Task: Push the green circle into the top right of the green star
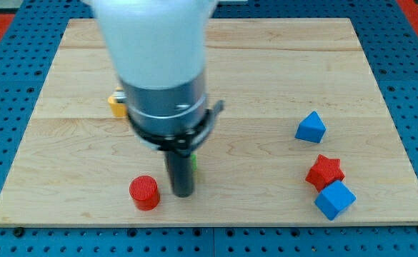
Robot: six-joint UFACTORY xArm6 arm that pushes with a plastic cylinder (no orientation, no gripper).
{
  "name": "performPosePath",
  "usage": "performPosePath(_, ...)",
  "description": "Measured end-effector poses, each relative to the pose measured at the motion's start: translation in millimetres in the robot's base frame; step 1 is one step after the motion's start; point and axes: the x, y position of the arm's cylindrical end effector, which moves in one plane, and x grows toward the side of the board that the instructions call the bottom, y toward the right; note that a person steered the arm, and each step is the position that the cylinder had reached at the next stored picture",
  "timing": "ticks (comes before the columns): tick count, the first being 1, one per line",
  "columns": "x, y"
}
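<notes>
Green is peeking out (193,161) behind my tip (183,193), maybe the star; light and slidy. No hand here.

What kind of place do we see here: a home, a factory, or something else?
Most likely a robotics lab bench. A wooden board lies on a blue perforated base, a robot arm's rod with my tip stands beside a red cylinder, and small toy blocks like the blue cube are scattered about.

Pale wooden board (280,78) with visible plank seams, evenly lit. All around, blue pegboard surface (416,86); red patch (1,18) at the view's top-left corner.
</notes>
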Motion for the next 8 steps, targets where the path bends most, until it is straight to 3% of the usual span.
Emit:
performPosePath(1,-2.8,65.9)
performPosePath(2,-61.6,118.5)
performPosePath(3,-132.7,127.7)
performPosePath(5,-181.7,13.4)
performPosePath(6,-214.3,-10.4)
performPosePath(7,-192.9,-86.3)
performPosePath(8,-165.4,-106.0)
